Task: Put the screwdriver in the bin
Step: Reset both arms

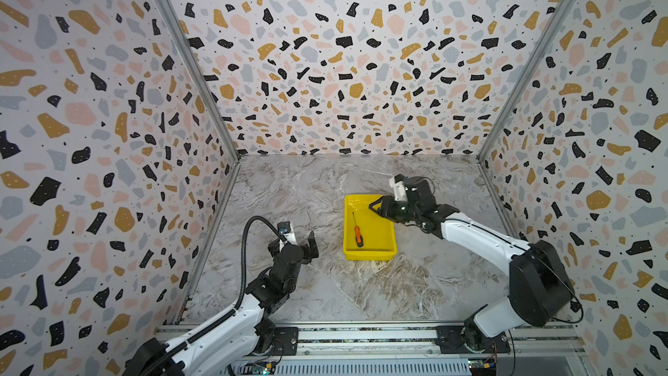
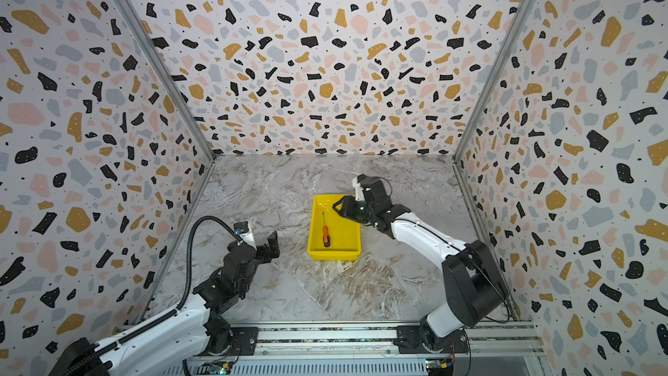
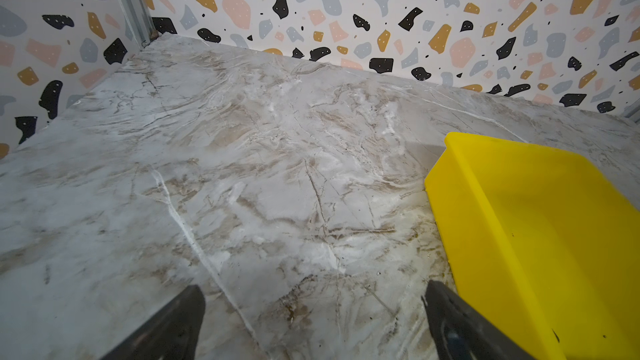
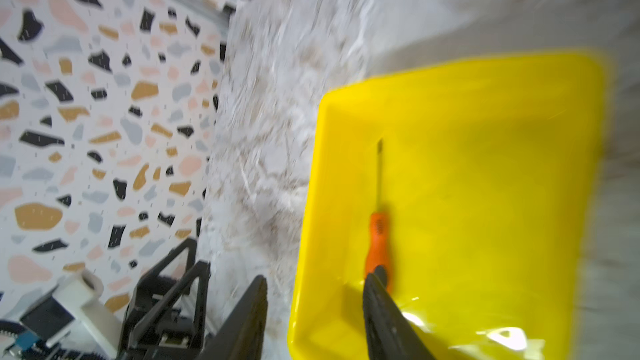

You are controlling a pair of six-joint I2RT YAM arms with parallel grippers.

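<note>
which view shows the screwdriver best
The right wrist view: the screwdriver fills more of the frame, with shaft and orange handle distinct, though slightly blurred. In both top views it is small but whole, lying in the bin. The left wrist view shows only part of the bin, without the screwdriver.

A yellow bin (image 1: pixel 384 245) sits mid-tabletop (image 1: pixel 325 283) on grey marble. An orange-handled screwdriver (image 1: pixel 357 233) lies inside, along its left side, shaft pointing far. The right pincer (image 1: pixel 376 207) hangs over the bin's far right corner, holding nothing. The left pincer (image 1: pixel 294 244) hovers left of the bin, jaws apart.
</note>
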